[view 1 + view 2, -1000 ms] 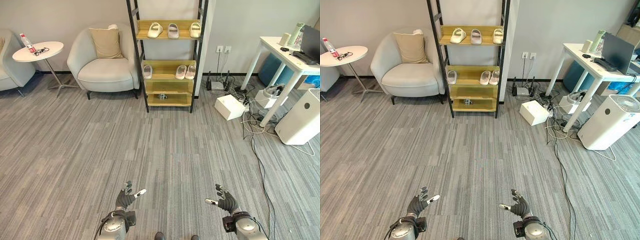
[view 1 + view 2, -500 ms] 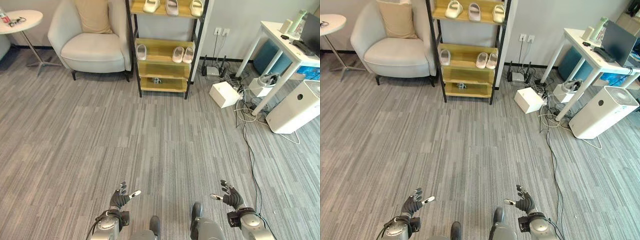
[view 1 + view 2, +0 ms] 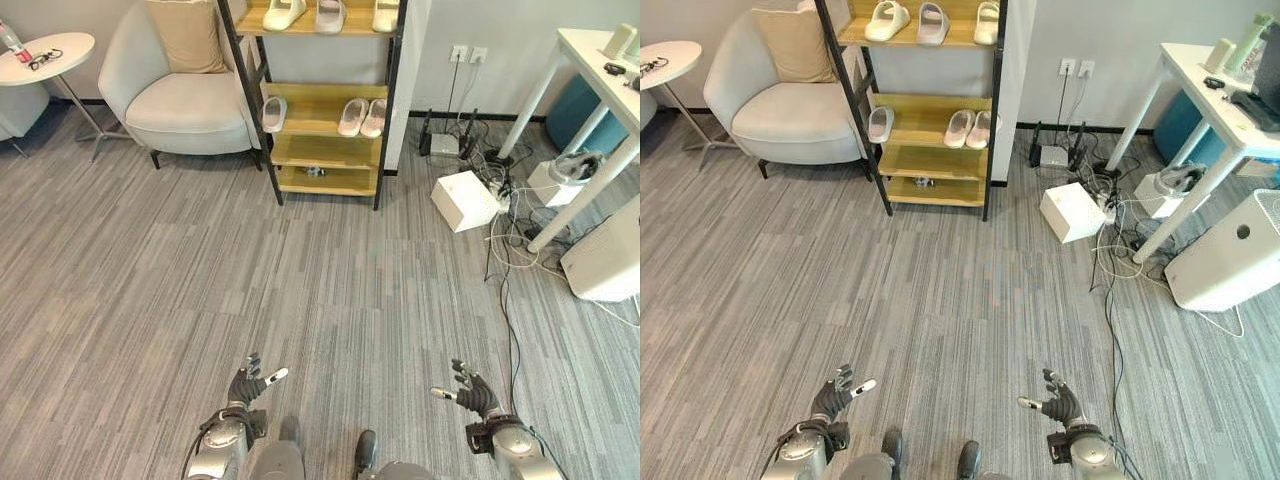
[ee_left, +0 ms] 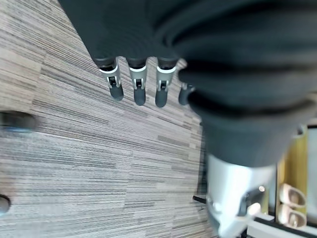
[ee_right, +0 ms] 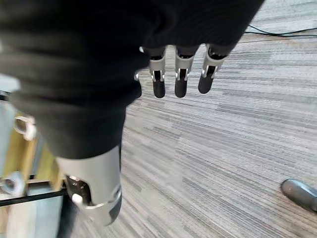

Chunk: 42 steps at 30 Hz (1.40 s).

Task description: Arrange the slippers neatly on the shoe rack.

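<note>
Both hands — left hand (image 3: 246, 384), right hand (image 3: 474, 393) — hang with fingers relaxed, empty; slippers (image 3: 362, 117) sit on the shoe rack (image 3: 325, 150); the left eye view adds a round side table (image 3: 45, 56).

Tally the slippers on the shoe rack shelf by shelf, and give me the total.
Top shelf of the shoe rack: 3 slippers, left, middle and right.
Second shelf: 3 slippers, one alone at the left and two side by side at the right.
Total: 6 slippers.
</note>
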{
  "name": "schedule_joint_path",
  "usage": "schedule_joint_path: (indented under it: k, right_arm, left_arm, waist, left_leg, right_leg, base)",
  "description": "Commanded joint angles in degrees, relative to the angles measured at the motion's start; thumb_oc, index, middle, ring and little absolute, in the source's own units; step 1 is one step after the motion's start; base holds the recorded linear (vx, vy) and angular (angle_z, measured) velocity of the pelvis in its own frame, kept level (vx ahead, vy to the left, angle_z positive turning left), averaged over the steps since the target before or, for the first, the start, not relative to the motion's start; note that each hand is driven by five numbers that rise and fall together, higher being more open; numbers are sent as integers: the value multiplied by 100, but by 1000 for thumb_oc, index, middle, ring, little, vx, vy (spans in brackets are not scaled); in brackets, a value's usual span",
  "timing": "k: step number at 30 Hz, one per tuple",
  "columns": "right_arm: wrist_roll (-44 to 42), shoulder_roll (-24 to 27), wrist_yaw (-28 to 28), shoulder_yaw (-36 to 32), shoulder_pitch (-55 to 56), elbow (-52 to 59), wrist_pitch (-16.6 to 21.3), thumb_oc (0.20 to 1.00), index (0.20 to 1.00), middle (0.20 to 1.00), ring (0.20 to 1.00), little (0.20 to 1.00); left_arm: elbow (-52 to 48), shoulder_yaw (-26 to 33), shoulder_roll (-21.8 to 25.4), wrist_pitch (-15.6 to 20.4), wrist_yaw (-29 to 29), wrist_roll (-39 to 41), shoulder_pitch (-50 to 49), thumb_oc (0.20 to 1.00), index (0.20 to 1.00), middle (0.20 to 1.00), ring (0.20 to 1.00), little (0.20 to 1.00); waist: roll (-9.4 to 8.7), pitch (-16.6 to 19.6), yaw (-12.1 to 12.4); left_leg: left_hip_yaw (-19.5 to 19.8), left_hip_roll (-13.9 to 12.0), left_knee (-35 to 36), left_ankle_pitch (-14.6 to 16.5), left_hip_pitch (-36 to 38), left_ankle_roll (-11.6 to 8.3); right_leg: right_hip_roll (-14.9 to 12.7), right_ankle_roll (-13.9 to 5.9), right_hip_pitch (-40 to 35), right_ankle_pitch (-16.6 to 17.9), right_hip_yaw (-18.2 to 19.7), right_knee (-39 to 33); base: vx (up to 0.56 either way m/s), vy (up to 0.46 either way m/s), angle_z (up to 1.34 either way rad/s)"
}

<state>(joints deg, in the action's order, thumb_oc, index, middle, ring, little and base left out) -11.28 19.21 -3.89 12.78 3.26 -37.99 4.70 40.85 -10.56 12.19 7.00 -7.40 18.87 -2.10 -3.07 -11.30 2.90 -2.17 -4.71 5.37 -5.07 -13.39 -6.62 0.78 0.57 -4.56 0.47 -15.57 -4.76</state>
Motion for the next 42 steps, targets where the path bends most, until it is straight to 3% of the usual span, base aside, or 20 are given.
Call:
schedule_joint_path:
  k: [1,5,7,11,13,17,18,20,24,25,28,29,30,31,33,35,37,39,40,42]
  right_arm:
    - [18,121,-29,-113,33,513,199,1000,1000,1000,1000,1000]
    - [64,-47,7,-60,61,545,163,1000,1000,1000,1000,1000]
    - [79,-139,9,50,-26,556,154,1000,1000,1000,1000,1000]
    - [94,-204,38,104,-54,580,129,1000,1000,1000,1000,1000]
    - [73,-205,60,97,-40,665,132,1000,1000,1000,1000,1000]
    - [105,-168,24,-20,115,833,130,1000,1000,1000,1000,1000]
    - [125,-167,21,-42,160,863,127,1000,1000,1000,1000,1000]
    - [116,-161,54,-46,222,801,134,1000,1000,1000,1000,1000]
    - [41,-71,72,-20,219,838,166,1000,1000,1000,1000,1000]
    - [-28,22,81,5,179,793,201,1000,1000,1000,1000,1000]
    - [-79,97,98,-26,177,820,189,1000,1000,1000,1000,1000]
    - [-108,158,108,-131,249,838,174,1000,1000,1000,1000,1000]
    - [-91,169,75,-169,278,769,178,1000,1000,1000,1000,1000]
    - [-91,169,75,-170,278,769,178,1000,1000,1000,1000,1000]
    - [-61,188,5,-204,266,719,192,1000,1000,1000,1000,1000]
    - [-59,196,5,-215,265,717,182,1000,1000,1000,1000,1000]
    - [-9,204,62,-195,271,773,139,1000,1000,1000,1000,1000]
    - [73,111,64,-222,276,718,93,1000,1000,1000,1000,1000]
    - [74,109,64,-222,277,719,93,1000,1000,1000,1000,1000]
    - [11,-27,60,-171,174,712,107,1000,1000,1000,1000,1000]
  left_arm:
    - [-268,49,89,193,-45,-80,89,1000,1000,1000,1000,1000]
    - [-272,65,106,181,-70,-131,80,1000,1000,1000,1000,1000]
    - [-319,52,203,163,-103,-147,181,1000,1000,1000,1000,1000]
    - [-400,33,302,144,-91,-179,235,1000,1000,1000,1000,1000]
    - [-332,58,316,148,-107,-163,301,1000,1000,1000,1000,1000]
    - [-294,97,347,147,-119,-218,391,1000,1000,1000,1000,1000]
    - [-312,104,336,155,-123,-231,391,1000,1000,1000,1000,1000]
    - [-240,118,308,161,-102,-249,370,1000,1000,1000,1000,1000]
    - [-214,160,272,157,-98,-139,373,1000,1000,1000,1000,1000]
    - [-169,177,237,177,-125,-53,416,1000,1000,1000,1000,1000]
    - [-149,170,220,202,-146,42,471,1000,1000,1000,1000,1000]
    - [-104,187,179,193,-165,83,465,1000,1000,1000,1000,1000]
    - [-65,164,158,188,-187,35,429,1000,1000,1000,1000,1000]
    - [-65,164,158,188,-187,35,429,1000,1000,1000,1000,1000]
    - [23,180,145,182,-223,6,444,1000,1000,1000,1000,1000]
    - [41,185,144,178,-224,6,448,1000,1000,1000,1000,1000]
    - [31,235,136,179,-225,50,434,1000,1000,1000,1000,1000]
    - [51,193,90,167,-196,45,410,1000,1000,1000,1000,1000]
    - [50,192,93,167,-196,45,409,1000,1000,1000,1000,1000]
    - [-72,161,180,175,-174,54,394,1000,1000,1000,1000,1000]
  waist:
    - [64,137,134]
    - [-102,231,179]
    - [-189,119,232]
    - [-161,-55,186]
    - [-118,-131,107]
    - [-176,-195,-185]
    - [-188,-170,-211]
    - [-199,-30,-219]
    - [-165,45,-229]
    - [-150,-4,-199]
    - [-145,-63,-188]
    - [-198,-23,-167]
    - [-160,25,-96]
    - [-160,22,-94]
    - [-85,43,-40]
    - [-84,40,-12]
    - [-52,118,5]
    - [-151,196,19]
    - [-160,202,26]
    - [-314,134,113]
  left_leg:
    - [-248,221,-131,-465,426,159]
    - [-427,367,-242,-222,588,391]
    - [-521,480,-252,-51,716,608]
    - [-544,545,-201,181,1060,755]
    - [-559,500,-107,247,1245,707]
    - [-424,421,-37,517,1798,489]
    - [-401,402,-37,553,1865,463]
    - [-391,269,-80,684,2034,346]
    - [-307,4,-695,622,1945,200]
    - [-139,9,-1466,440,1685,111]
    - [-11,69,-1791,303,1453,98]
    - [-217,40,-1245,386,1133,177]
    - [-348,-98,-724,66,857,136]
    - [-350,-98,-720,63,863,136]
    - [-631,-359,-138,-566,416,-33]
    - [-678,-409,-99,-639,376,-77]
    - [-875,-472,-127,-617,449,-70]
    - [-951,-241,-416,-335,457,121]
    - [-960,-235,-436,-320,445,126]
    - [-1053,-13,-704,-24,429,348]
  right_leg:
    - [-577,-778,-284,-74,387,104]
    - [-909,-905,-290,-137,613,525]
    - [-1107,-1007,165,198,688,1372]
    - [-1256,-1013,732,621,643,2213]
    - [-1246,-960,1085,606,443,1917]
    - [-1127,-1163,1403,1060,134,547]
    - [-1121,-1181,1397,1114,137,498]
    - [-1035,-1100,1166,953,84,383]
    - [-808,-902,925,731,38,353]
    - [-710,-737,750,606,5,366]
    - [-684,-662,598,489,-41,358]
    - [-749,-730,393,380,-50,239]
    - [-740,-765,226,269,-55,170]
    - [-740,-765,223,269,-54,169]
    - [-735,-810,-34,140,-61,67]
    - [-764,-840,-132,121,-39,29]
    - [-907,-941,-331,32,-22,11]
    - [-1280,-1086,-370,126,47,206]
    - [-1292,-1092,-359,123,56,213]
    - [-1621,-1164,-84,571,269,787]
  base:
    - [444,232,-34]
    - [300,212,-46]
    - [178,202,-36]
    - [145,110,0]
    - [227,-4,28]
    - [325,-155,7]
    - [312,-214,25]
    - [301,-267,39]
    - [168,-208,18]
    - [148,-223,8]
    - [184,-106,2]
    - [413,65,9]
    - [381,80,16]
    - [252,105,16]
    - [274,163,-9]
    - [336,267,-5]
    - [432,418,-22]
    - [282,308,-13]
    - [161,195,-10]
    - [177,303,-10]
